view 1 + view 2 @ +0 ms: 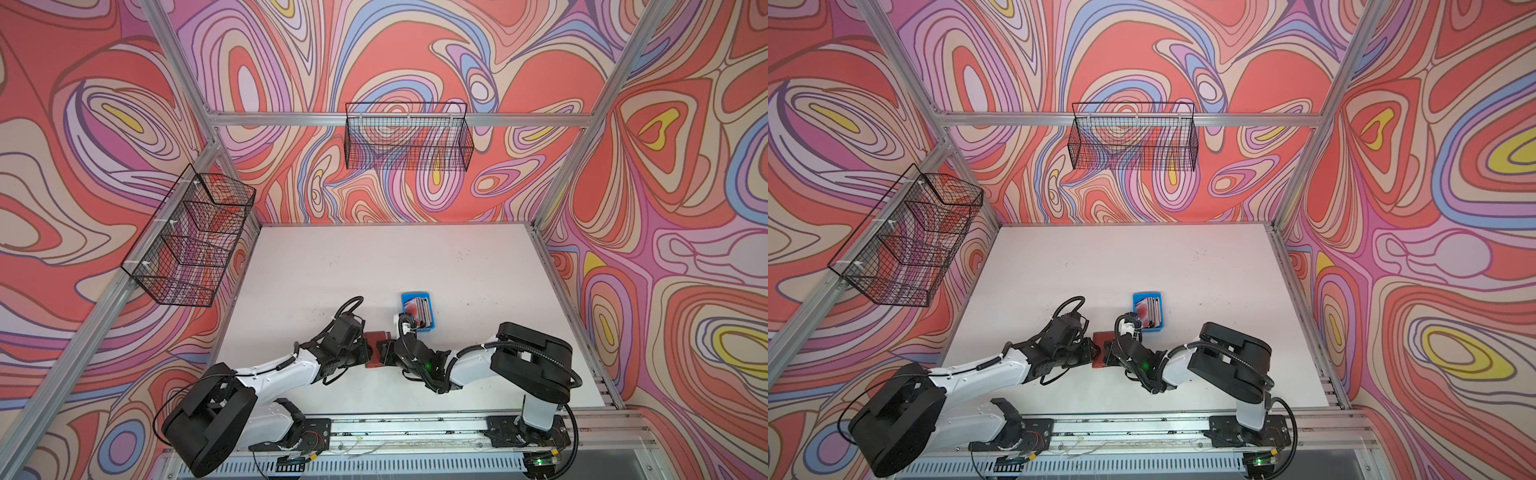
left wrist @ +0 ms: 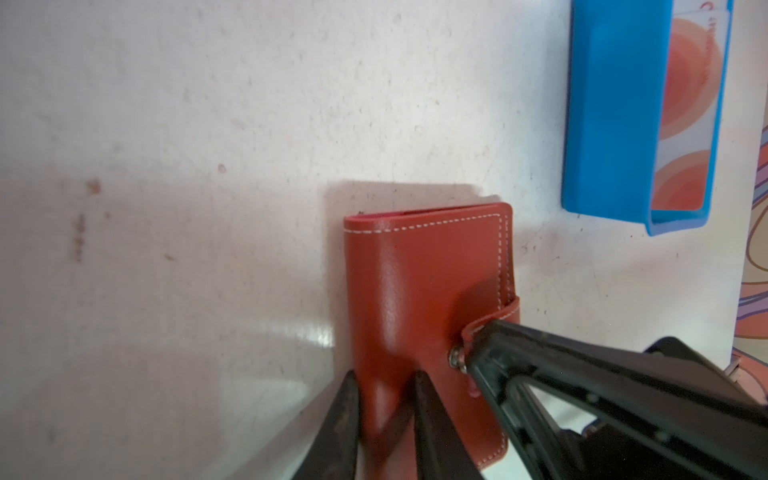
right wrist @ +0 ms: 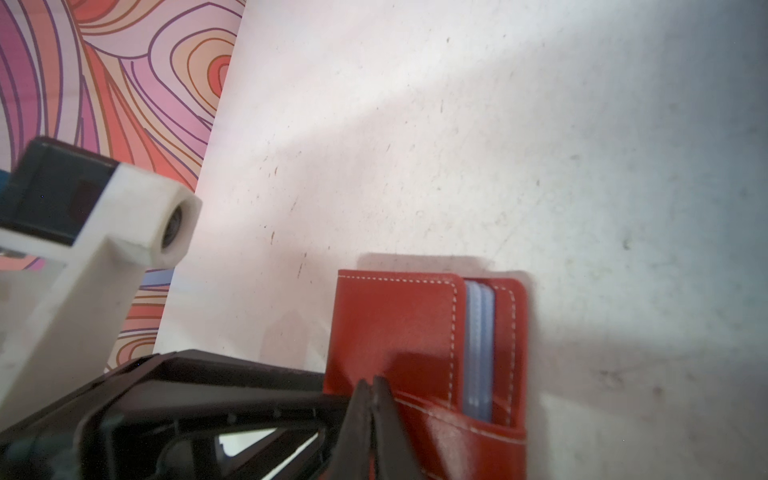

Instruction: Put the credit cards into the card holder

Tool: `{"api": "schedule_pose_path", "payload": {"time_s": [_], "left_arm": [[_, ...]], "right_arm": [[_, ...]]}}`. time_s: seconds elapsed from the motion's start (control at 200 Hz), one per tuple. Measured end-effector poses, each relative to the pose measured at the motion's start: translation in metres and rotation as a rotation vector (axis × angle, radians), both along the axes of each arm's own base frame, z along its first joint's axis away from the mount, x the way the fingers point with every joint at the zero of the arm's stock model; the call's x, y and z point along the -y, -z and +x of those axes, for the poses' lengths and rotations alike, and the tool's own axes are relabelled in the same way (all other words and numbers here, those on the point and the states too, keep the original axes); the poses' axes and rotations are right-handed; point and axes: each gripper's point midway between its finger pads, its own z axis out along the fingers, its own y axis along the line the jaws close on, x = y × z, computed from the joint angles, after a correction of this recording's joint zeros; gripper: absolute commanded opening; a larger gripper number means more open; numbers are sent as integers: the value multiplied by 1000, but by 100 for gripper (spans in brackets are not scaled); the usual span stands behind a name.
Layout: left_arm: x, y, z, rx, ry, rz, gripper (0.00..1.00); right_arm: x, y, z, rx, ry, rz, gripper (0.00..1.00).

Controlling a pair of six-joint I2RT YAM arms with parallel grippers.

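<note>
While credit cards wait in the tray, left gripper clamps the unopened card holder, right gripper pinches its strap.

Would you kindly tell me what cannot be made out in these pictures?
Cards: their count; too small in both top views, tray wall hides most in the left wrist view.
Card holder sleeves: filled or empty; covers hide them in the left wrist view, only their edges show in the right one.
Right gripper: whether it pinches the strap; its finger covers the contact in the left wrist view.
</note>
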Motion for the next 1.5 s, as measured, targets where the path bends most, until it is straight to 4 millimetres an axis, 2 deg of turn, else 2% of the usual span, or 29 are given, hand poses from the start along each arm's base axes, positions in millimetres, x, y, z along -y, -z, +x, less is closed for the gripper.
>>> {"api": "schedule_pose_path", "payload": {"time_s": [0.536,1.112,1.372,1.497], "left_arm": [[0,0,0,0,0,0,24],[0,0,0,-1,0,2,24],[-1,0,0,0,-2,3,24],[-2,-1,-2,-1,-1,4,28]], "right_arm": [[1,2,-2,16,28,49,0],[-1,7,-8,92,99,-33,0],[0,10,-9,104,119,-2,0],[-2,7,-10,105,113,-7,0]]}}
